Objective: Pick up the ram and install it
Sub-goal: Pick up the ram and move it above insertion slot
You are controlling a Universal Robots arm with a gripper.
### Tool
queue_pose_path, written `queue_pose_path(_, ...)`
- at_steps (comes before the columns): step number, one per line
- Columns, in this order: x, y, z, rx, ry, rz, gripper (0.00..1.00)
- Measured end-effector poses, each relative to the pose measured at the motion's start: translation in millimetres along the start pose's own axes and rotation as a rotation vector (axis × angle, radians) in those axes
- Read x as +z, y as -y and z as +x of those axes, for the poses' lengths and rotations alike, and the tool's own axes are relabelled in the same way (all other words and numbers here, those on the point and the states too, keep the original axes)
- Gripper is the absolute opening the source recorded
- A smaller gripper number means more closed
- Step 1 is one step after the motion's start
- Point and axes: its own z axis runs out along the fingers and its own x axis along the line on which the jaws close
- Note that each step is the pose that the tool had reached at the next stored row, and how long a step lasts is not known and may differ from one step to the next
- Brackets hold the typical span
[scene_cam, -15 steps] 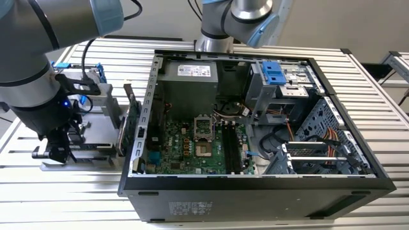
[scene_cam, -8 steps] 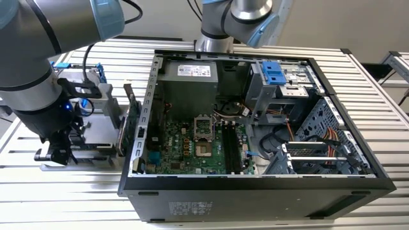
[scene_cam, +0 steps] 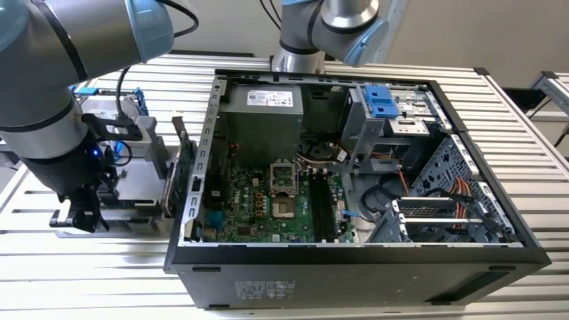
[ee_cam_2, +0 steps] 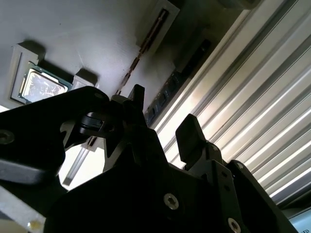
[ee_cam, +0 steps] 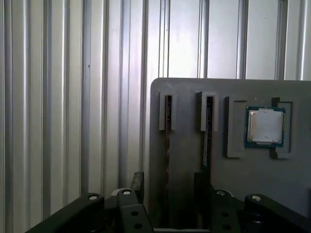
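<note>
The pincer (ee_cam: 169, 180) is open, its two fingers (ee_cam: 137, 180) apart, low over the grey holder (ee_cam: 187, 97) on the worktop (scene_cam: 98, 280), at the exterior view's left of the computer case (scene_cam: 356, 270). The ram (ee_cam: 167, 141) stands on edge in the holder's slot farther from the processor (ee_cam: 265, 127). Its long axis runs straight into the gap, one finger on each flat side. I judge they do not touch it yet. A second stick (ee_cam: 209, 136) stands just beside, outside the gap.
</note>
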Motion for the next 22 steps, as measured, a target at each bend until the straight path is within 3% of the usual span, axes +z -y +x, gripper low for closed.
queue_pose_path(7,4.4,0.0,2.4,0.0,0.0085,-0.0003,1.0)
queue_pose_path(22,14.5,0.2,2.9,0.0,0.0102,-0.0004,1.0)
